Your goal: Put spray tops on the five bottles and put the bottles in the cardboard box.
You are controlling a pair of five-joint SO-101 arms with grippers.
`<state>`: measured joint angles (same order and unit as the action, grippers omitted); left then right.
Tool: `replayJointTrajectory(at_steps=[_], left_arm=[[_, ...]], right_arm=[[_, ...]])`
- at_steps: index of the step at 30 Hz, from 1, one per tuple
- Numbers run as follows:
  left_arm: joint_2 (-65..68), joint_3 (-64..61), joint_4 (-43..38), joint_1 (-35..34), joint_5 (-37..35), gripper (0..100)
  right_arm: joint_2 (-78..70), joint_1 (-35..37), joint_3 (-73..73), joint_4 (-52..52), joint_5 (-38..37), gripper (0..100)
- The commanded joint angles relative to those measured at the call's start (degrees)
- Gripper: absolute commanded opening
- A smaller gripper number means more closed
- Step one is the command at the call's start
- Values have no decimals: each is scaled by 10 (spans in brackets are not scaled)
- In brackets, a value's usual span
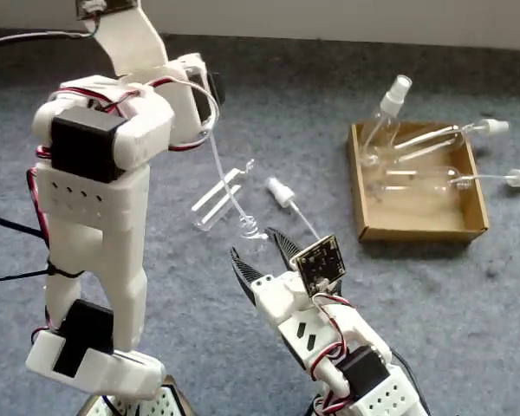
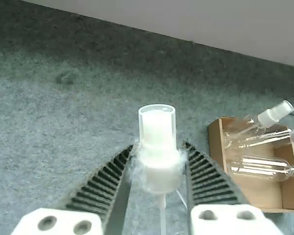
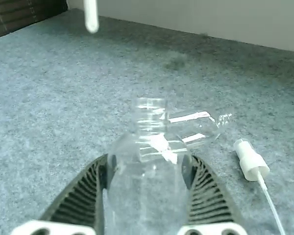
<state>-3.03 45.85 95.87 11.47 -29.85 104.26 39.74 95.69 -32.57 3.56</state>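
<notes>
My left gripper (image 2: 158,146) is shut on a white spray top (image 2: 157,142), held high above the grey carpet. Its thin dip tube (image 1: 224,178) hangs down towards the open neck of a clear bottle (image 1: 251,230). My right gripper (image 1: 256,245) is shut on that bottle (image 3: 148,166) and holds it upright just below the tube's end. A second clear bottle (image 1: 217,196) without a top lies on the carpet right behind it. A loose spray top (image 1: 281,191) with its tube lies beside that bottle. The cardboard box (image 1: 364,195) at the right holds three capped bottles (image 1: 420,178).
The left arm's tall white body (image 1: 100,217) stands at the left with red and black cables around it. One bottle in the box leans up over its back wall (image 1: 386,113). Open carpet (image 1: 468,303) lies in front of the box.
</notes>
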Motion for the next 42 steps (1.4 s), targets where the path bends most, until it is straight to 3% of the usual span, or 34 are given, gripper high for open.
replayJointTrajectory(at_steps=[1,12,22,26,33,38,42], left_arm=[[-22,18,4,30,23,1],[-120,2,40,36,63,5],[-247,-233,37,39,63,5],[-306,-335,-63,35,63,5],[-366,-545,-333,34,64,5],[-401,-602,-420,33,100,5],[-415,-623,-443,6,100,5]], right_arm=[[11,7,36,13,32,30],[11,10,36,13,18,30],[11,9,36,13,5,30],[11,10,36,13,5,30],[11,7,36,13,5,30],[11,10,53,13,4,30],[11,10,53,13,4,30]])
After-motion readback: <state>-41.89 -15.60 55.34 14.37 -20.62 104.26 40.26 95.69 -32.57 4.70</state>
